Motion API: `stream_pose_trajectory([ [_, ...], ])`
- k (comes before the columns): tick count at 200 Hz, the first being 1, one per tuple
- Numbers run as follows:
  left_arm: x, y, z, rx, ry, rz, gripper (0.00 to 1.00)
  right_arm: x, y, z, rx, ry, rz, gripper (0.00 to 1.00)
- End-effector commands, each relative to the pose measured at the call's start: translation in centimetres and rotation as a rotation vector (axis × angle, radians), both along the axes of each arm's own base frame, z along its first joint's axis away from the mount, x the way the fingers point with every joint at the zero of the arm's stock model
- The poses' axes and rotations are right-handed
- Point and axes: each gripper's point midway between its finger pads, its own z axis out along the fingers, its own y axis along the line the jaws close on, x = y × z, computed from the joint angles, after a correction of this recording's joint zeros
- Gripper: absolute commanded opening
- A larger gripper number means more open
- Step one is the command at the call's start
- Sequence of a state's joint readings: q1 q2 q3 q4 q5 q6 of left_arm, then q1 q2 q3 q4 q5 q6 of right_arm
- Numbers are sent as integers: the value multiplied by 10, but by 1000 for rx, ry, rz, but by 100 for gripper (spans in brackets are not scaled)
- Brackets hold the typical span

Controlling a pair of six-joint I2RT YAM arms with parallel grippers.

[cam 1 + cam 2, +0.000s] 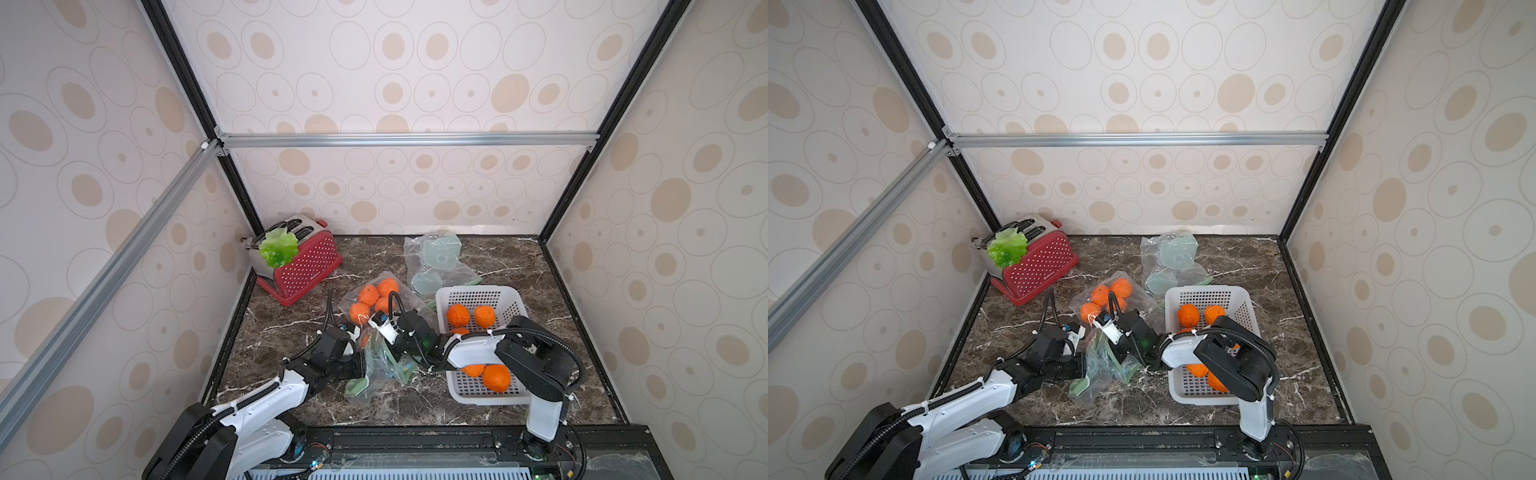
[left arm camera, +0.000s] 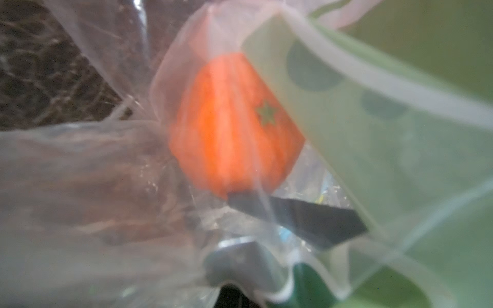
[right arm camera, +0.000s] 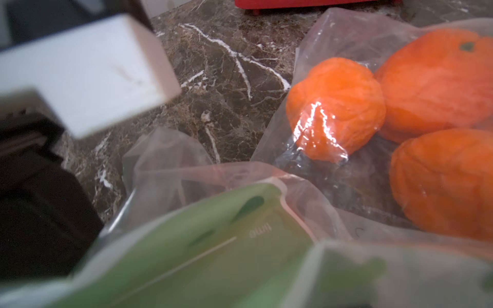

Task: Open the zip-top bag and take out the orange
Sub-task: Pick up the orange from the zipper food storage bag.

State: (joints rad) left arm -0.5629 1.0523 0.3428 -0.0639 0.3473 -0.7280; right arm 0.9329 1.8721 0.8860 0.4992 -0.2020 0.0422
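Left gripper [image 1: 358,334] clamped on the clear zip-top bag with green strip [image 1: 374,368], toward the worktop's [image 1: 415,407] front edge, left of centre. Mouth apparently parted; round orange fruit [image 2: 234,125] still inside, extraction remaining. It shows no clear long axis; star calyx [image 2: 266,116] faces the left wrist camera. Right gripper [image 1: 379,323]: open or shut, unclear.

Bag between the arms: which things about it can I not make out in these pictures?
Orange in the bag: left wrist view blurred; in both top views the left arm and creased plastic hide nearly all of it.
Right pincer: tips buried in plastic in both top views; open or shut, unclear.
Zip band: folded and blurred in the right wrist view; open or sealed, unclear.
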Motion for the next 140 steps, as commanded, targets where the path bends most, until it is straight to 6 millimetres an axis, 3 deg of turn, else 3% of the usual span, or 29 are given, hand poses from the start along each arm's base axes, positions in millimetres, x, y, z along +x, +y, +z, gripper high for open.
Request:
stream_pose_trajectory([
  [1, 13, 21, 10, 106, -42, 104, 0, -9, -4, 20, 28, -13, 23, 58],
  [27, 18, 56, 12, 241, -78, 235, 0, -18, -20, 34, 23, -25, 28, 58],
  [89, 17, 108, 23, 425, -139, 419, 0, -53, -63, 60, -67, -18, 109, 58],
  [140, 15, 124, 32, 449, -180, 483, 0, -72, -99, 86, -111, -51, 123, 59],
])
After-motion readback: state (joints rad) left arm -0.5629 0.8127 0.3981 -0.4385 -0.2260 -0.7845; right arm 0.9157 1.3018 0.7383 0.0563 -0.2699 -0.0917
